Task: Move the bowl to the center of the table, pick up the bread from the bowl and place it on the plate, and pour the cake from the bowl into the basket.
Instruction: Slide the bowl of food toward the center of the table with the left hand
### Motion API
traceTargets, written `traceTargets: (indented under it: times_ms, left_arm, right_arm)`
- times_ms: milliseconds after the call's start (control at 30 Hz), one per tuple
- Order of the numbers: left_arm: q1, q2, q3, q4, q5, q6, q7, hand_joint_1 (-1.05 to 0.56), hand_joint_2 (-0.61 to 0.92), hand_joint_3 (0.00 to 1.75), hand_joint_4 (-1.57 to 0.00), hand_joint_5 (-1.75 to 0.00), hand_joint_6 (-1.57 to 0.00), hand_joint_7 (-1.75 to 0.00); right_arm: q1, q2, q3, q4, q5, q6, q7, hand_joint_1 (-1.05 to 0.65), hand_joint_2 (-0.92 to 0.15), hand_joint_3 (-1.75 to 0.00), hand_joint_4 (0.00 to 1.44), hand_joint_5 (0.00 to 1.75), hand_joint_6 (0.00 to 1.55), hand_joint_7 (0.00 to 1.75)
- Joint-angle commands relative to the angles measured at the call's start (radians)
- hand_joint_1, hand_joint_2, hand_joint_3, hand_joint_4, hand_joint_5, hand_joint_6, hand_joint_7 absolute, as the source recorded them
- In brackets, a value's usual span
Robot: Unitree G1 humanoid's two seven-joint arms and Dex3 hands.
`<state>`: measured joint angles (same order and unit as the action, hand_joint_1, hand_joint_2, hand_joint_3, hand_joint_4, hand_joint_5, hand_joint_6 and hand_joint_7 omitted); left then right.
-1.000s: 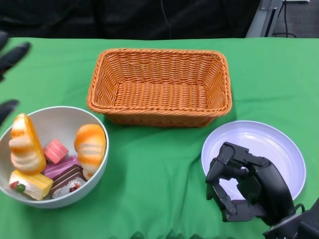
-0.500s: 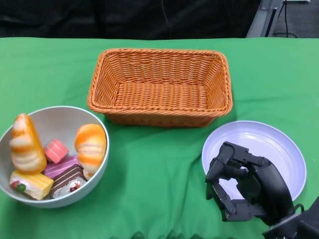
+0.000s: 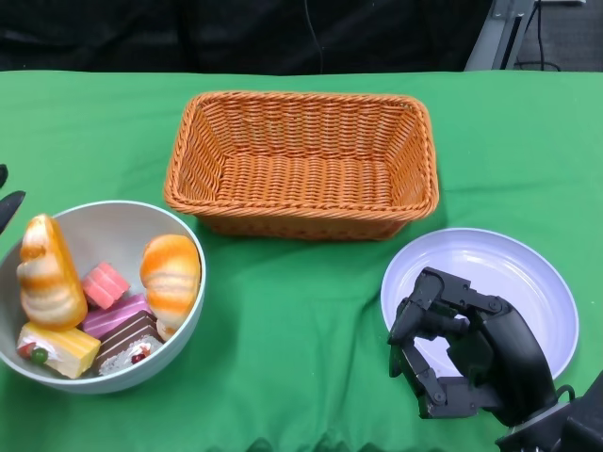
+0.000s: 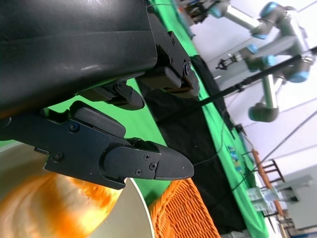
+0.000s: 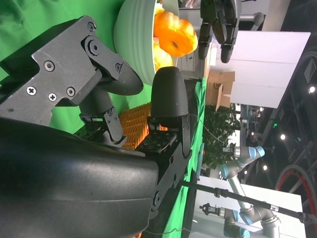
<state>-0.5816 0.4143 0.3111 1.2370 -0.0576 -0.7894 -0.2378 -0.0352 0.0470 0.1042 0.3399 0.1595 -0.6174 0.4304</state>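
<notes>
The grey bowl (image 3: 104, 231) stands at the table's near left. It holds two orange breads (image 3: 45, 273) (image 3: 171, 273) and several cake pieces (image 3: 104, 284). Only the fingertips of my left hand (image 3: 8, 202) show at the picture's left edge, just beyond the bowl's far-left rim. In the left wrist view its fingers (image 4: 124, 158) are apart above a bread (image 4: 44, 208) and hold nothing. My right hand (image 3: 466, 358) rests over the near-left rim of the white plate (image 3: 509, 273), fingers loosely bent and nearly closed, with nothing in them. The orange wicker basket (image 3: 301, 160), with nothing in it, sits at the middle back.
A green cloth (image 3: 292, 311) covers the table, lying bare between bowl and plate. The right wrist view shows the bowl (image 5: 131, 34) far off, with my left hand (image 5: 218, 25) hanging above it. Behind the table's far edge it is dark.
My left hand went out of the picture at the upper left, and its fingertips now show again lower down, near the bowl's rim. The right hand and the bowl have stayed put.
</notes>
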Motion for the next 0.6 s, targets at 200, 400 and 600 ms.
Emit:
traceTargets:
  times_ms: [200, 400, 600]
  left_arm:
    - [-0.007, -0.017, 0.004, 0.03, -0.019, 0.083, -0.008, -0.69, 0.92, 0.3, -0.56, -0.01, -0.46, 0.0]
    - [-0.008, -0.036, 0.008, 0.035, -0.038, 0.138, -0.021, -0.66, 0.92, 0.29, -0.56, 0.0, -0.45, 0.0]
    - [-0.01, -0.063, 0.034, 0.04, -0.077, 0.196, -0.052, -0.63, 0.92, 0.29, -0.52, 0.0, -0.44, 0.0]
  right_arm:
    - [-0.001, -0.008, -0.007, 0.0, 0.003, -0.007, -0.004, -0.02, -0.43, -1.28, 0.76, 1.71, 0.64, 1.46]
    - [-0.004, -0.005, -0.006, 0.004, 0.004, -0.008, -0.003, -0.02, -0.43, -1.27, 0.76, 1.71, 0.64, 1.46]
    - [-0.006, -0.005, -0.006, 0.009, -0.001, -0.012, -0.006, -0.03, -0.41, -1.3, 0.77, 1.71, 0.64, 1.46]
